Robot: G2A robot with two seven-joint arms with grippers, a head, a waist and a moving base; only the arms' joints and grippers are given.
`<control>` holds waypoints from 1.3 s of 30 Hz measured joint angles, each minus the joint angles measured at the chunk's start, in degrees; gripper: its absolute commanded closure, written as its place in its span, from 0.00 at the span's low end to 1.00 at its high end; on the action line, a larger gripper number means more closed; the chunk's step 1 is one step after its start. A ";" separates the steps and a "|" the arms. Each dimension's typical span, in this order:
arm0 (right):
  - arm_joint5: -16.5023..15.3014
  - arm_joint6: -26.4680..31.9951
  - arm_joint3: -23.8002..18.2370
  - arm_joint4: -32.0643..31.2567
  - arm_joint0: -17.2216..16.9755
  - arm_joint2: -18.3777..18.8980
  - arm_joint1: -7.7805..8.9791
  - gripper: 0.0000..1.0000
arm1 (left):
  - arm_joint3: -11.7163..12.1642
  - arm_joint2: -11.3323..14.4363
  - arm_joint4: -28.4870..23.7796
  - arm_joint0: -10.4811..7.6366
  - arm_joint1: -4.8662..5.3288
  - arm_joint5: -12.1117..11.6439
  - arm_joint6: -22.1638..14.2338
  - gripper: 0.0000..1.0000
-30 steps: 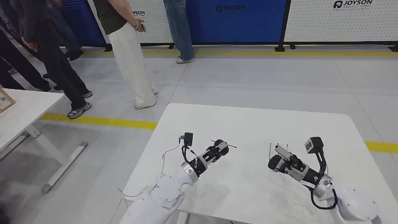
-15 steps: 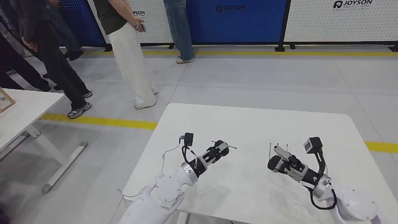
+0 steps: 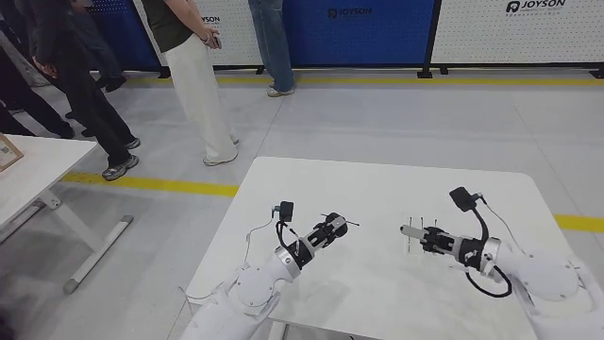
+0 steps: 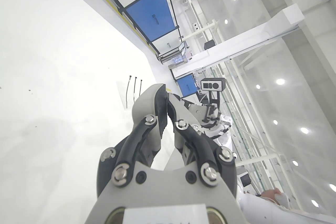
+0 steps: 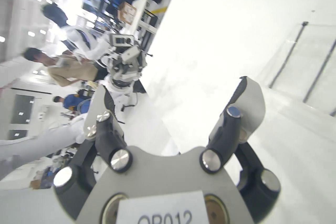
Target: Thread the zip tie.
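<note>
My left gripper [image 3: 336, 224] hangs above the white table [image 3: 377, 184], left of centre, shut on a thin black zip tie [image 3: 349, 219] that sticks out on both sides of its tips. In the left wrist view the jaws [image 4: 166, 96] are pressed together. My right gripper [image 3: 406, 231] is right of centre, pointing toward the left one, and is open with nothing between its fingers [image 5: 174, 89]. Three loose black zip ties [image 3: 411, 223] [image 4: 135, 89] [image 5: 286, 57] lie on a clear sheet beside the right gripper.
The table's near edge runs close under both arms, and its left edge [image 3: 222, 236] drops to the floor. Another white table [image 3: 28, 170] stands far left. The far half of the work table is bare.
The right arm has rolled its wrist and swung. Its gripper now points left along the table, well above the loose ties. The left arm has held still with its tie.
</note>
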 measured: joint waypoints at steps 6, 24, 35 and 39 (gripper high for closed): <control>-0.07 -1.27 -0.02 2.14 -0.12 0.07 -0.02 0.00 | 0.00 0.00 0.00 0.00 0.00 0.00 0.00 1.00; 8.35 1.79 -0.09 -8.39 6.43 -1.89 0.32 0.00 | 0.00 0.00 0.00 0.00 0.00 0.00 0.00 1.00; 13.76 3.49 2.08 -17.67 10.37 -5.82 0.07 0.00 | 0.00 0.00 0.00 0.00 0.00 0.00 0.00 1.00; 13.77 3.49 2.08 -17.77 10.38 -5.82 0.07 0.00 | 0.00 0.00 0.00 0.00 0.00 0.00 0.00 1.00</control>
